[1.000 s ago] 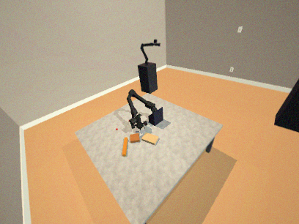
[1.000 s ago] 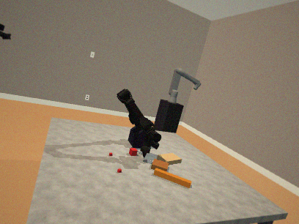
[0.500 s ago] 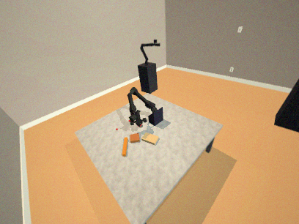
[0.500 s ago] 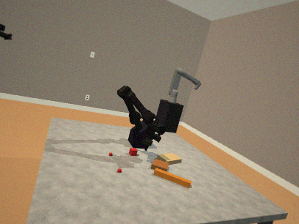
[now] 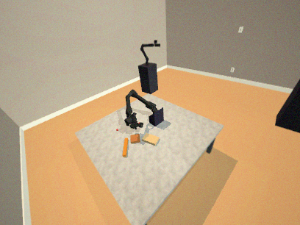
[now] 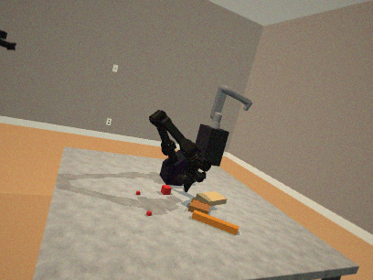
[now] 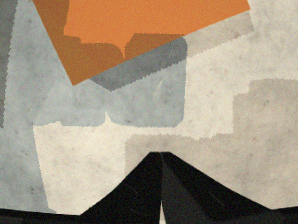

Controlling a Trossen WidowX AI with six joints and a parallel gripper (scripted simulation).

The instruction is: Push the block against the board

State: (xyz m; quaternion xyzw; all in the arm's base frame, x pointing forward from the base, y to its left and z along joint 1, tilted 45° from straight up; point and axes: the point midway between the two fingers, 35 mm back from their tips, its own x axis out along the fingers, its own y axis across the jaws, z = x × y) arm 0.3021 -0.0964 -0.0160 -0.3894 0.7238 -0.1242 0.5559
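The orange-brown square block (image 5: 135, 138) (image 6: 199, 206) (image 7: 160, 17) lies flat between a long orange bar (image 5: 125, 147) (image 6: 215, 222) and a flat tan board (image 5: 151, 140) (image 6: 212, 198). In the top view a narrow gap shows between block and bar, and another between block and tan board. The bar is turned relative to the block. My gripper (image 6: 186, 189) (image 7: 159, 162) is shut and empty, on the arm's side of the block. In the wrist view its tips are apart from the block, with table between them. The block's far part is cut off there.
A red cube (image 6: 165, 189) sits beside the gripper. Two tiny red cubes (image 6: 138, 192) (image 6: 149, 213) lie farther off on the grey table (image 5: 165, 158) (image 6: 114, 247). The dark box (image 5: 156, 117) at the arm's base stands behind the tan board.
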